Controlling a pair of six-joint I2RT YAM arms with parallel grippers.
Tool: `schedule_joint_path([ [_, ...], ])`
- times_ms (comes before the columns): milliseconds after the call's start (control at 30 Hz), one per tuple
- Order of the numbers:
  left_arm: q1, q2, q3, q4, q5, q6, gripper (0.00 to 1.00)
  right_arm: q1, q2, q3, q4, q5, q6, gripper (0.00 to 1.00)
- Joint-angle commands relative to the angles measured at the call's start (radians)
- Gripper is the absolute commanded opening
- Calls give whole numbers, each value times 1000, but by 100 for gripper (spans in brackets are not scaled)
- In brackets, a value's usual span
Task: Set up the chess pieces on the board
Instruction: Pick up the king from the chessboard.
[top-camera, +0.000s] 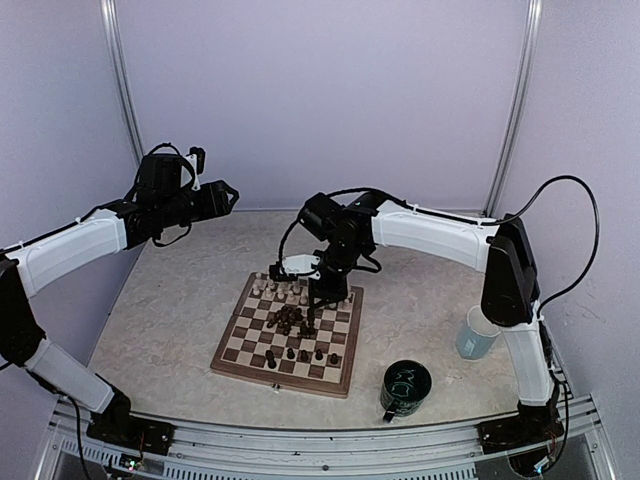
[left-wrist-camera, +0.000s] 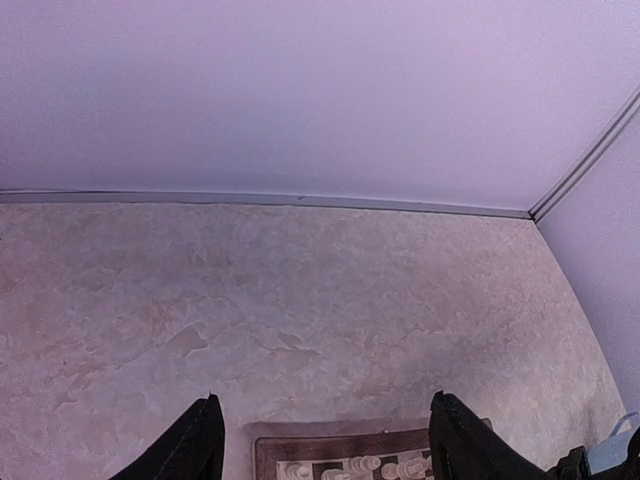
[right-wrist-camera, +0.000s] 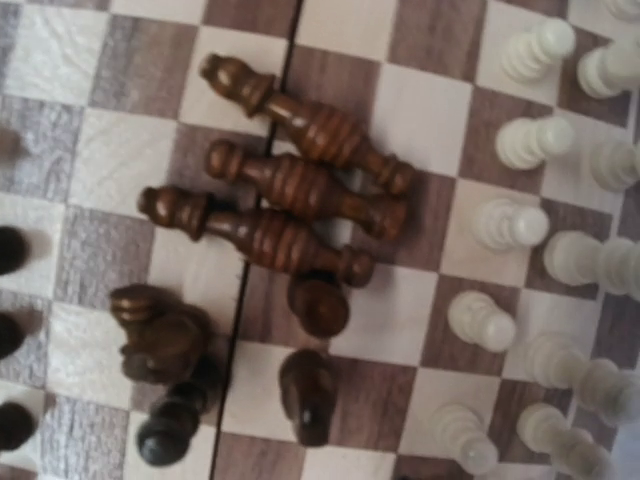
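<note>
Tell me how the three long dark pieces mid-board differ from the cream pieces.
Colour: the three long dark pieces are dark brown, the cream pieces pale. Pose: the dark ones lie toppled, bunched together; the cream ones stand upright, spaced in rows. Both sit on the board.

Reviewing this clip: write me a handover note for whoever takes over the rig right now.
Grippers: the left gripper is open and empty, raised left of the board. The right gripper hangs over mid-board; open or shut cannot be told.
Pieces: cream pieces stand in rows at the far side; a few standing dark pieces sit by the near edge; toppled dark pieces lie heaped mid-board.
Done: the cream side looks set.
Left: stand the toppled dark pieces on the near rows.
</note>
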Motion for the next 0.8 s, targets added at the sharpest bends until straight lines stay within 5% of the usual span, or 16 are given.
schedule_joint_path([
  [0,4,-5,28,-2,8,-8,70,2,20,-5,-5,-19,16,32],
  [767,6,1,29,-2,17,-8,70,10,47,-17,-55,-93,-39,32],
])
